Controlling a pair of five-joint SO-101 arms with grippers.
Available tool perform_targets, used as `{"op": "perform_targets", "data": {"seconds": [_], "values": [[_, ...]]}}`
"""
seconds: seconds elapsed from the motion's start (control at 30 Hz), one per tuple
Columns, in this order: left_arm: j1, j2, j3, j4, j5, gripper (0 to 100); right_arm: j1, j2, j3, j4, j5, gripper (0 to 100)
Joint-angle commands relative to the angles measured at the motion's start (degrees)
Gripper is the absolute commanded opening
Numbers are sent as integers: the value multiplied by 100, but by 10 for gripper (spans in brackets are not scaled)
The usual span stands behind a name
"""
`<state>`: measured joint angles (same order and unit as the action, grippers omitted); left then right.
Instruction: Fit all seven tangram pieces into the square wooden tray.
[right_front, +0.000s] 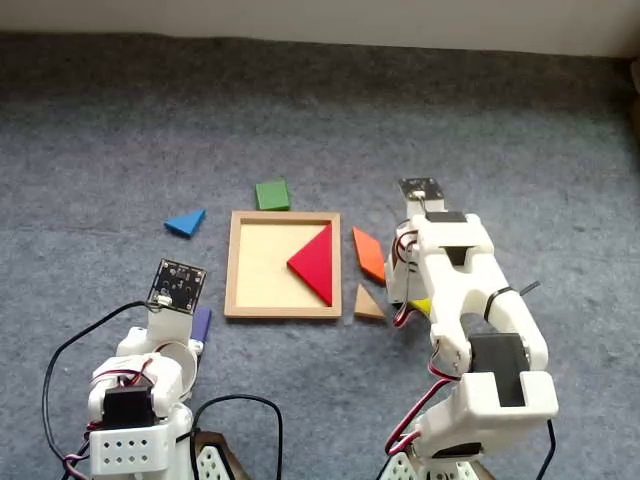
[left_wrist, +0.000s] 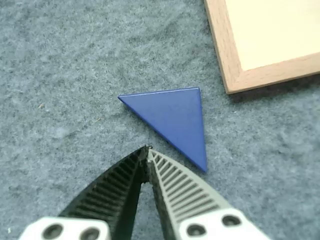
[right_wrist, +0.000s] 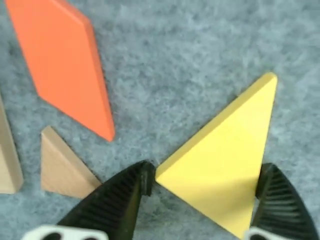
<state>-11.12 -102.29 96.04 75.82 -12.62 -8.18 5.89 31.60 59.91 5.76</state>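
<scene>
Straddling the yellow triangle (right_wrist: 225, 170), the right gripper (right_wrist: 206, 172) stands spread; the left gripper (left_wrist: 146, 152) is clenched empty just beside the dark blue triangle (left_wrist: 175, 117). The square wooden tray (right_front: 232, 270) lies on the carpet (right_front: 100, 130), holding the red triangle (right_front: 315, 262).

We are looking at a grey carpet (right_front: 120, 130) that is covering the whole table, with tiny lint specks sitting in its nap, and a pale wall (right_front: 300, 15) is running along its far edge.
</scene>
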Motion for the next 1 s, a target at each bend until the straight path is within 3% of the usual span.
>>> {"op": "perform_targets", "data": {"seconds": [0.0,0.63,0.8,0.97], "values": [[-22,-145,110,26,18,6,180,22,-295,-171,-88,318],[-22,-145,110,26,18,6,365,13,-418,-259,-334,317],[-22,-145,110,26,18,6,356,13,-418,-356,-281,241],[-22,-145,110,26,18,6,374,4,-418,-426,-264,231]]}}
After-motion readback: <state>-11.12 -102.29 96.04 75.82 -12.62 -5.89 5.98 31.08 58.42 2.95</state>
